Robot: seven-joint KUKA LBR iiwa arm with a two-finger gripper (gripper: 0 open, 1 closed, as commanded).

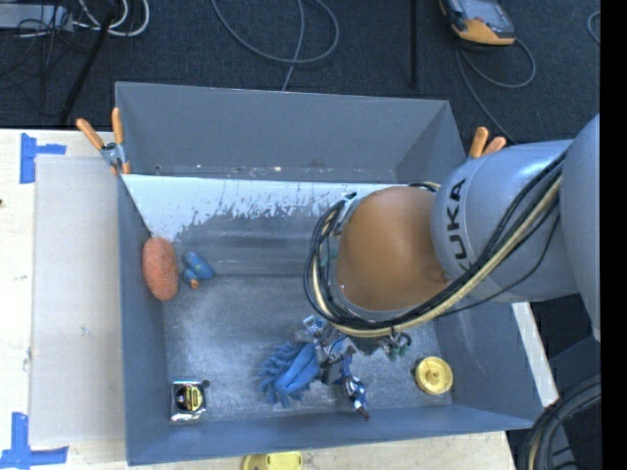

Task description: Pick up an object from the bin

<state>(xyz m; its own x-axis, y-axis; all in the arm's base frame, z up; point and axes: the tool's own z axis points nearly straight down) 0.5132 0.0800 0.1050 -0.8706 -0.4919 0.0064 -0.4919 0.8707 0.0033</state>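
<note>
Lower middle of the frame: the gripper (343, 368) hangs close to the bin floor under the arm's orange cover (387, 253); a floppy blue toy with ragged strands (289, 372) lies just beside it on the left, and whether the two touch I cannot tell
Claw state: masked by the cover, the cables and the toy's strands; how far open it is I cannot tell, nor whether it has hold of anything
Task's thing: none is named; the blue toy, near the front wall at bottom centre, is the thing nearest the gripper
Container: grey metal bin (284, 135), sloped walls, contents sparse and spread out
Left of the bin: an orange-brown oval lump (160, 267) against the left wall; a small blue-and-orange piece (197, 268) just beside it
Lower left corner: a black-and-yellow tape measure (188, 398), well apart from the gripper
Lower right: a round yellow disc-like piece (432, 374), near the gripper but apart from it
Risk, thin grip: the toy looks limp and stringy; a close on a few strands alone could let it slide out on the lift
Risk, off-centre: the toy's bulk lies to the gripper's left; a close where it hangs now may catch only an edge, or nothing
Risk, front wall: the gripper sits near the lower wall; a push further down or forward could scrape metal
Risk, drag: a strand snagged on the cables could drag the toy along the floor
</note>
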